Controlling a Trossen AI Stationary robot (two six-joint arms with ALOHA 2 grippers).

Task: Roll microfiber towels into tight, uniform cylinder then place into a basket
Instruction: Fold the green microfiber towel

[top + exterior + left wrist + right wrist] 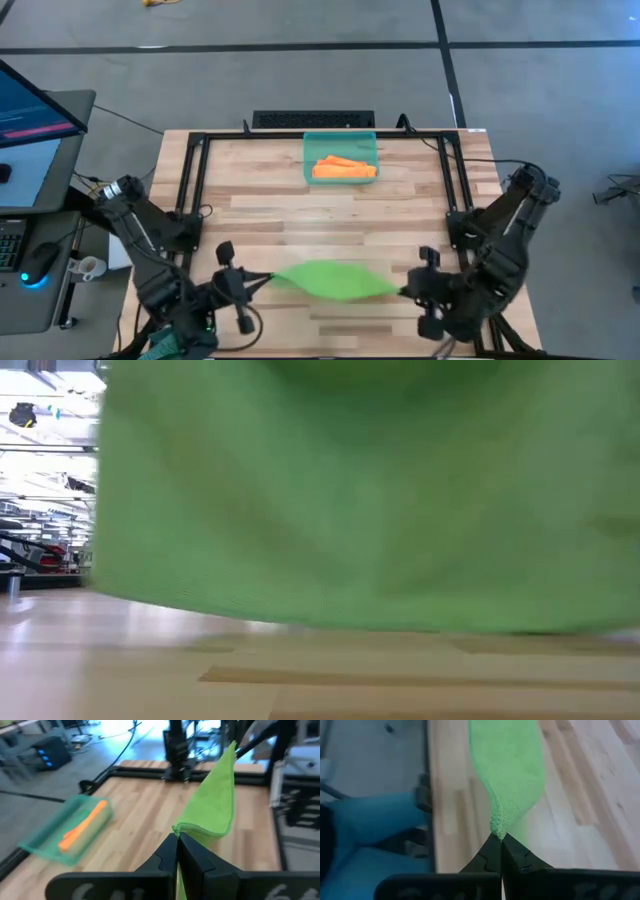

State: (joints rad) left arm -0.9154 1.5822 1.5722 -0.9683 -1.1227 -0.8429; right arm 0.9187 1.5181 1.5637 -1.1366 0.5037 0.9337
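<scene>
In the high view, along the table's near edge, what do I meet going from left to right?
Left gripper → green towel, stretched between both → right gripper. Both are shut on its corners.

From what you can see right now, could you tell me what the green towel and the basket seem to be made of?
Green towel: soft knitted or looped fabric, matte; it sags between the left gripper and right gripper, with a nubby pinched edge. Basket: probably thin translucent teal plastic; the orange towel shows through its wall.

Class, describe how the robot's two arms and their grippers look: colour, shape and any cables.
Both arms are black and jointed, with black cables along them. The left gripper and right gripper each end in two matte black, wedge-shaped fingers tapering to a narrow tip.
</scene>
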